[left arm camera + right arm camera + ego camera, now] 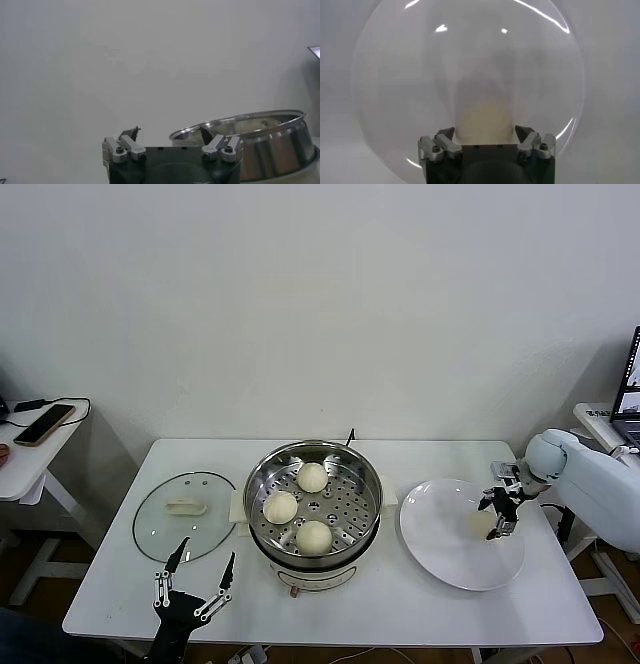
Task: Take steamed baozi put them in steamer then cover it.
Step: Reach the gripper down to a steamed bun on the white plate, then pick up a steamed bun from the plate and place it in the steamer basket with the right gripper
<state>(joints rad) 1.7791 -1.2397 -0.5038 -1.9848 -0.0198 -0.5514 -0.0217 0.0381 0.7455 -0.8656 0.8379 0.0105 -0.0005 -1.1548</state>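
Three buns [297,506] already sit on the tray of the steamer [366,484]. Step in hand: picking the fourth bun [481,524] off the white plate [450,559]. Right pincer [499,517] is down over it, fingers on either side; they're not clenched on it yet. Next move likely needs a firm but gentle squeeze, a lift, then a carry left to the free spot. Lid [185,515] lies flat on the worktop [400,609]. Left pincer [193,584] waits released near the lid.
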